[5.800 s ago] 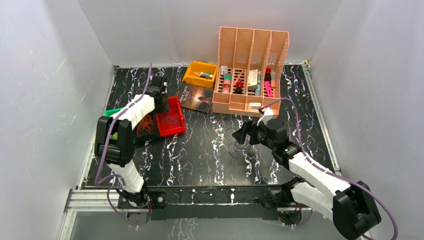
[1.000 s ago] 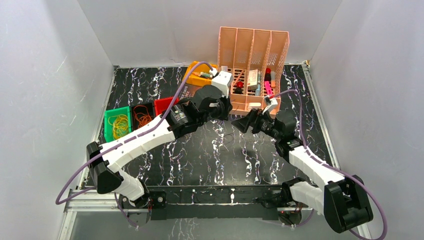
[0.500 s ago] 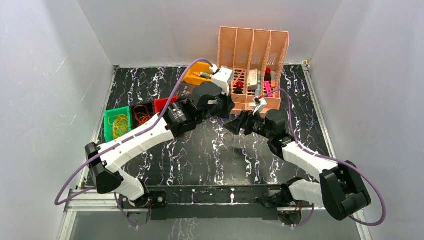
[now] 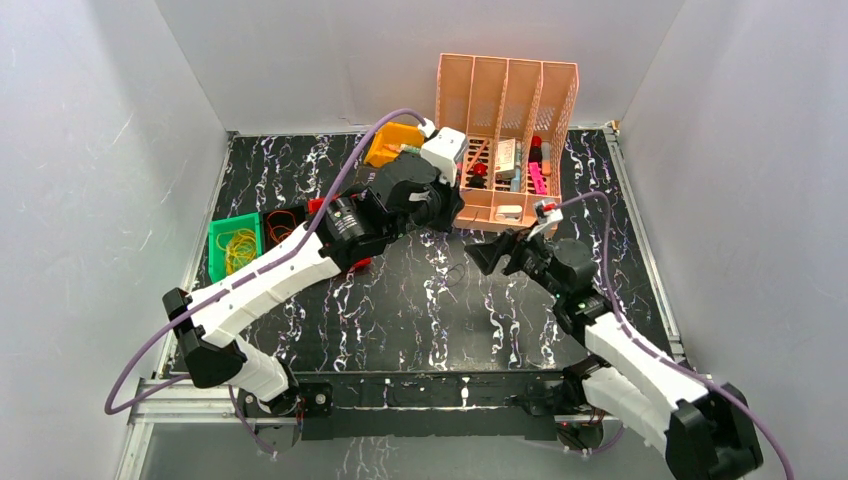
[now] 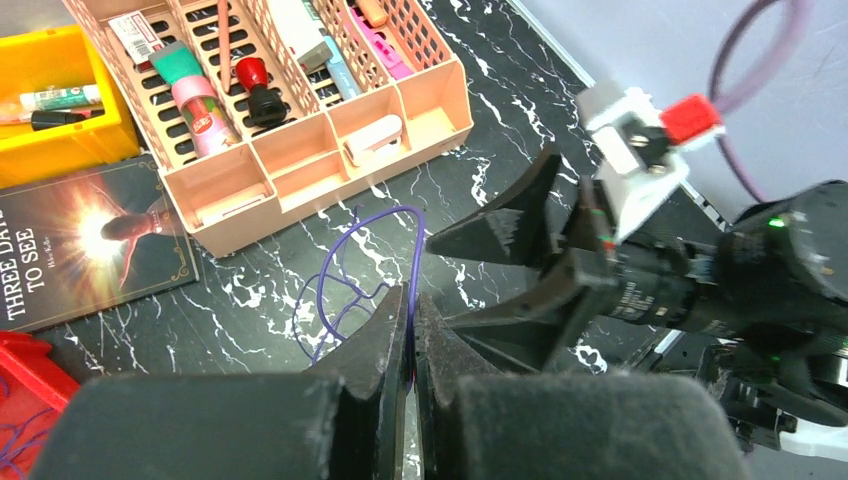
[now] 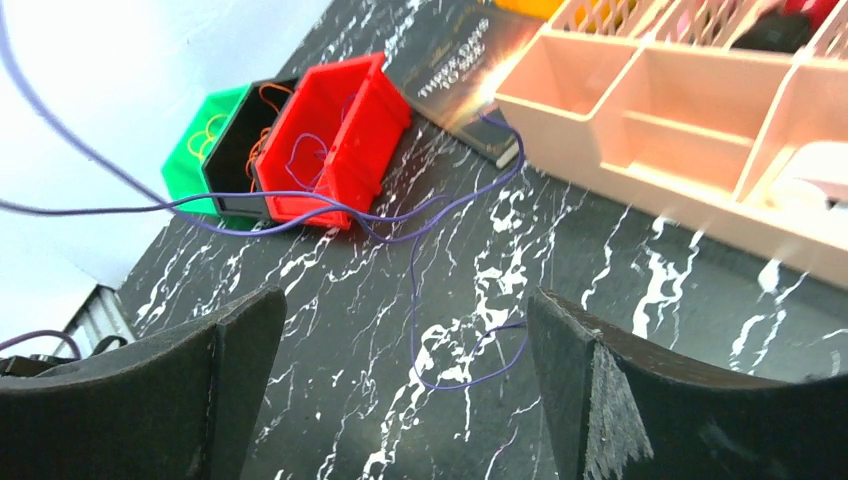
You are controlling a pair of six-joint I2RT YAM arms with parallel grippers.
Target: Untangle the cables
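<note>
Boxed in on three sides by plain white panels: a back wall [image 4: 330,60], a left wall [image 4: 80,200] and a right wall [image 4: 750,150], matte and faintly marked with hairline scratches. Underneath, a black tabletop [image 4: 400,310] veined with white like marble, glossy enough to catch soft highlights. Edged along the right by a pale metal rail [image 4: 644,240] and across the near side by a silver aluminium extrusion [image 4: 180,408] carrying a black mounting bar [image 4: 430,385]. Below that, at the very bottom of the overhead view, a duller grey strip [image 4: 400,455] with faint pale veins. Lit brightly and evenly, with only soft shadows gathering in the back corners.
</note>
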